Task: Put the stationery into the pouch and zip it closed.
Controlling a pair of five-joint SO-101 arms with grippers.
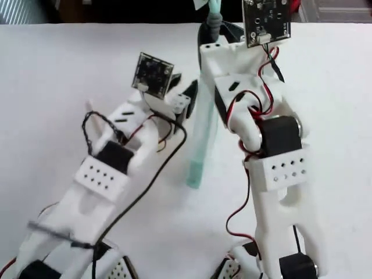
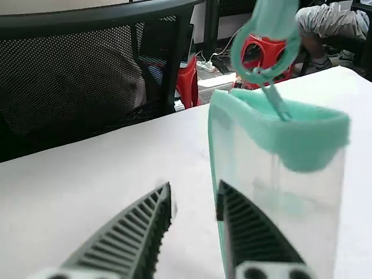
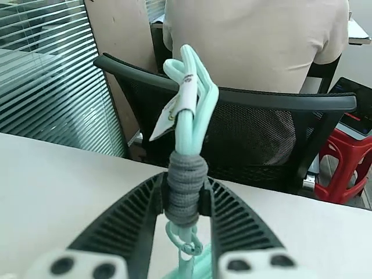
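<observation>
A translucent mint pouch [image 1: 200, 139] hangs upright from its mint cord loop, its lower end near the white table [image 1: 58, 70]. My right gripper [image 3: 186, 187] is shut on the grey wrapped part of that cord [image 3: 186, 192], above the pouch, at the back of the table [image 1: 214, 26]. The cord [image 2: 270, 35] runs up from the pouch's mint rim [image 2: 290, 125]. My left gripper [image 2: 195, 203] is open beside the pouch [image 2: 279, 186], with one finger [image 2: 250, 238] against its side and bare table between the fingers. From above, the left gripper [image 1: 187, 96] sits just left of the pouch.
A black mesh chair [image 3: 261, 133] stands past the table's far edge, with a red stool [image 2: 267, 55] behind it. Black and red cables [image 1: 157, 168] trail along both arms. White tabletop stretches to the left and right of the arms.
</observation>
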